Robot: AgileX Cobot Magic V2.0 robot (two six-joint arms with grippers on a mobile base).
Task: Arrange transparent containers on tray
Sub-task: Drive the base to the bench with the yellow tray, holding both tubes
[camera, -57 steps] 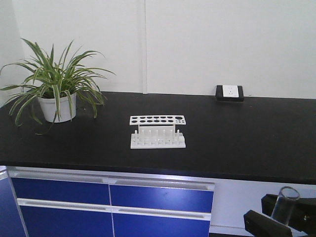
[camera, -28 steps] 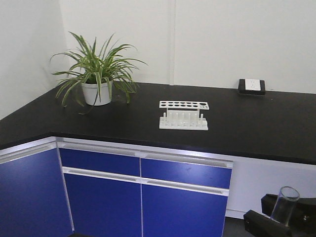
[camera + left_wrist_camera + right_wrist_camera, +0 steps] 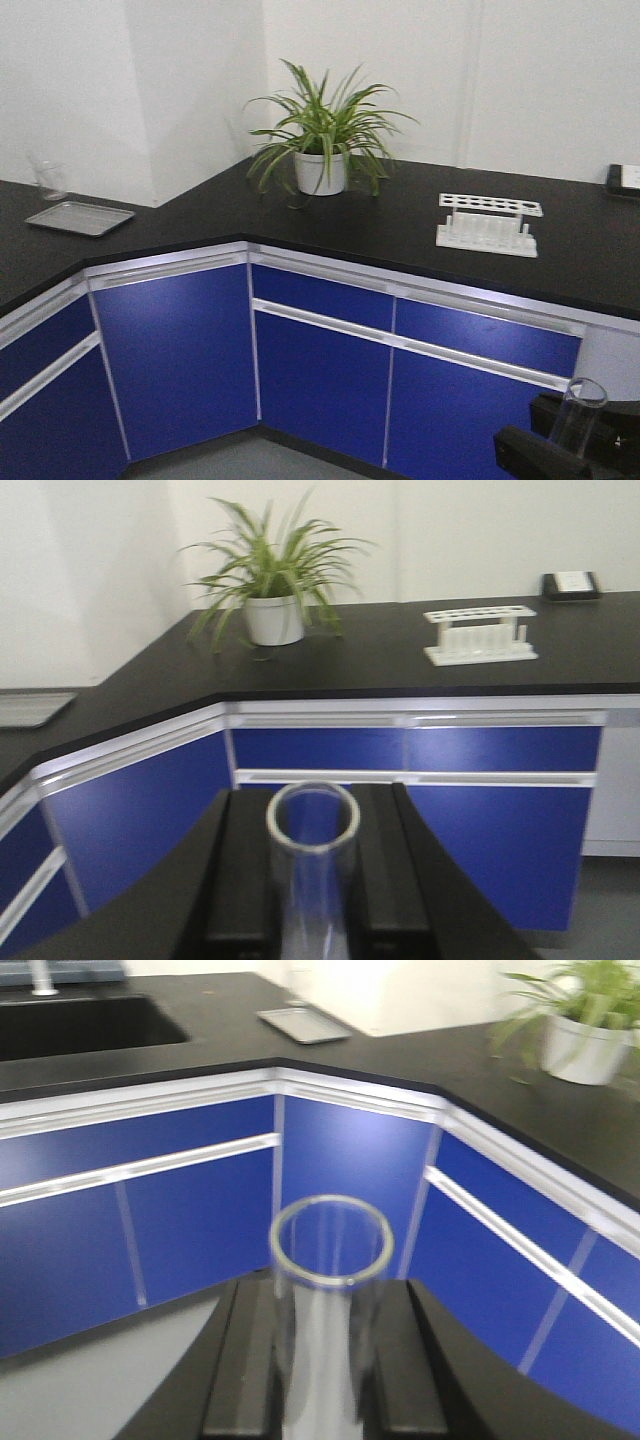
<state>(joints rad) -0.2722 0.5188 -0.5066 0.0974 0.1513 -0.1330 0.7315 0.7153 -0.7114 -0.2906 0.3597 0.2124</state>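
Both arms low, in front of the blue cabinet fronts [image 3: 320, 370], well short of the black surface [image 3: 380, 220].

Left tool [image 3: 313, 810]: black fingers [image 3: 247, 870] drawn in on either side of a transparent container [image 3: 313, 880], a clear cylinder standing upright, open rim toward the camera. I read it as gripped, glass pressed between the pads.

Right tool [image 3: 330, 1300]: same picture. Fingers [image 3: 243, 1370] closed in against a second clear cylinder [image 3: 330, 1360], upright, rim up, nothing inside that I can see.

In the front view, one tool with its glass [image 3: 578, 415] shows at the bottom right corner; I can't tell which arm.

The tray [image 3: 80, 217] lies flat on the left leg of the L-shaped surface, far from both tools. It looks grey and metallic to me. A third clear glass [image 3: 50, 180] stands on the surface just behind the tray's left end; too blurred to say whether they touch.

On the long leg: potted plant [image 3: 322, 130] near the inside corner, white rack [image 3: 488, 225] with a row of round holes to its right, a wall socket [image 3: 570, 583] further along. The right wrist view shows a sink [image 3: 80, 1025] to the left of the tray.
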